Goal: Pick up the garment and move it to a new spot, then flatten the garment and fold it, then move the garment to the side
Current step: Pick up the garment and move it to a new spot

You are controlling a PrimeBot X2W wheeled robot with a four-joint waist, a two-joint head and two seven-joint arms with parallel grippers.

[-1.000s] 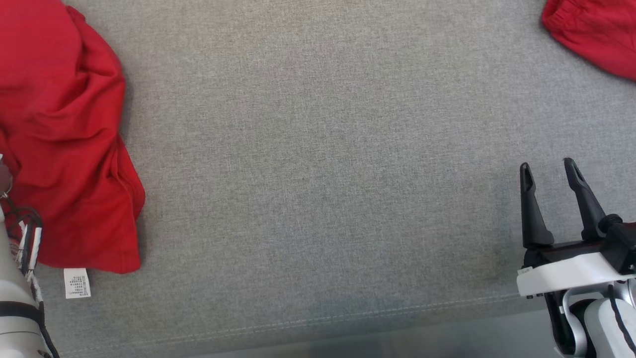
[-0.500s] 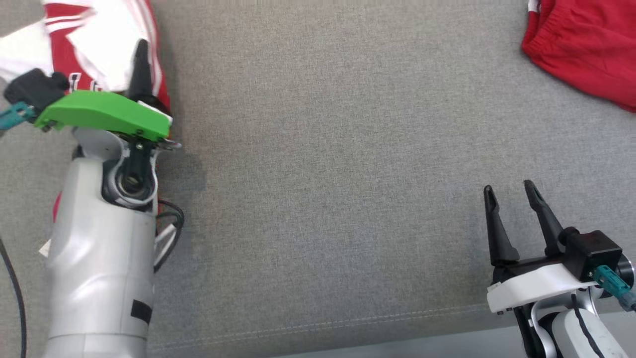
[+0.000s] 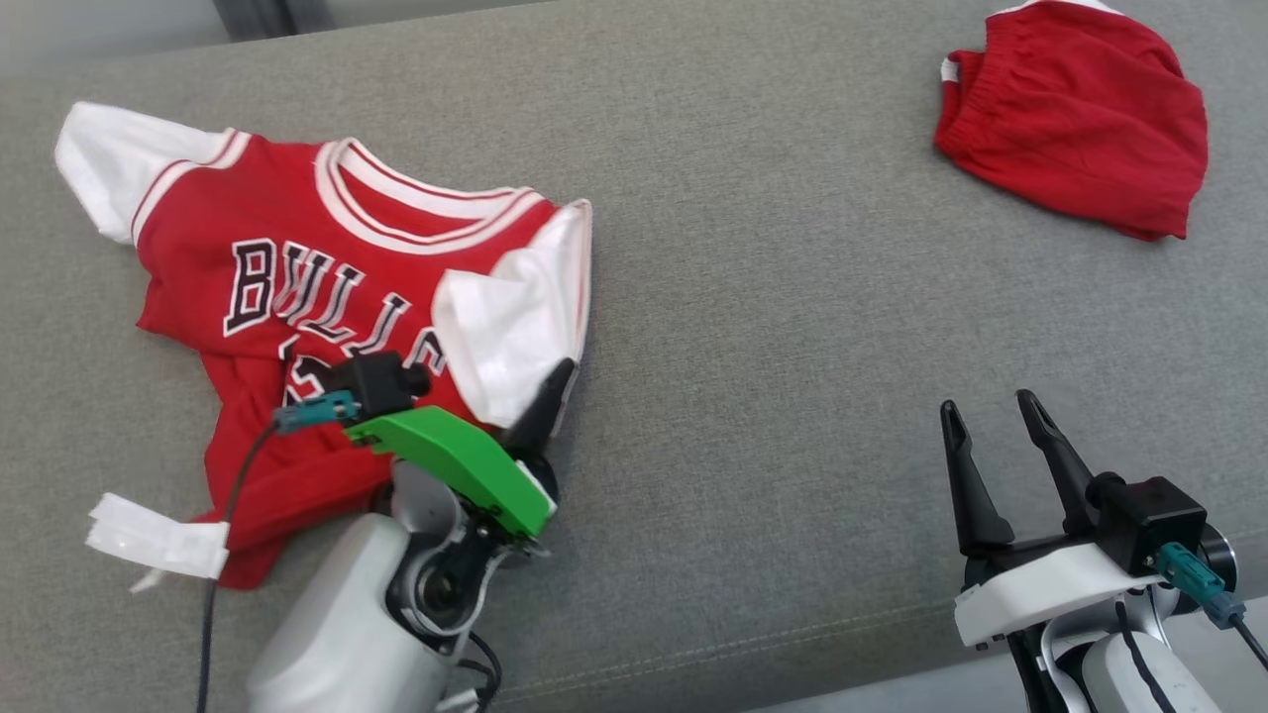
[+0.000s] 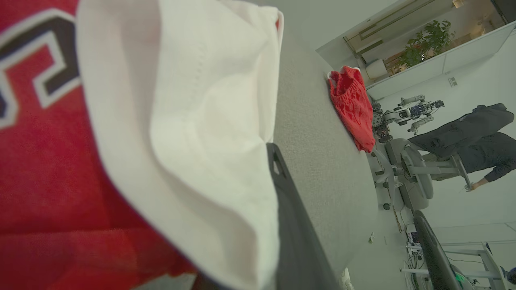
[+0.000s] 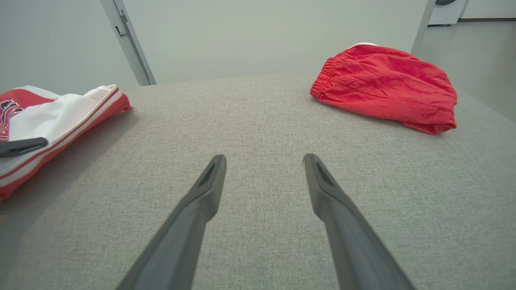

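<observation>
**Jersey set down at left, left jaws clamped on sleeve**

Scene: red jersey (image 3: pixel 297 287) lies face up on the left half of the grey fabric-covered desk (image 3: pixel 753 347), collar toward the far edge. The lower body is bunched, the right-hand white sleeve (image 3: pixel 505 337) is folded in over the chest, and a piece of white tape hangs on the left gripper's cable. Red shorts (image 3: pixel 1075 163) sit at the far right, well apart.

Left gripper (image 3: pixel 555 386): jaws together, pinching the near edge of that sleeve; in the left wrist view the cloth drapes over one finger.

Right gripper (image 3: pixel 988 416): jaws apart and empty, hovering over bare desk at the near right.

Step, as judged: end of the relocation, flattening not yet begun.

Next move calls for letting go of the sleeve, then drawing it outward to the right. The right gripper should come across to take hold, so the hem can be pulled toward the near edge and the bunching smoothed.
</observation>
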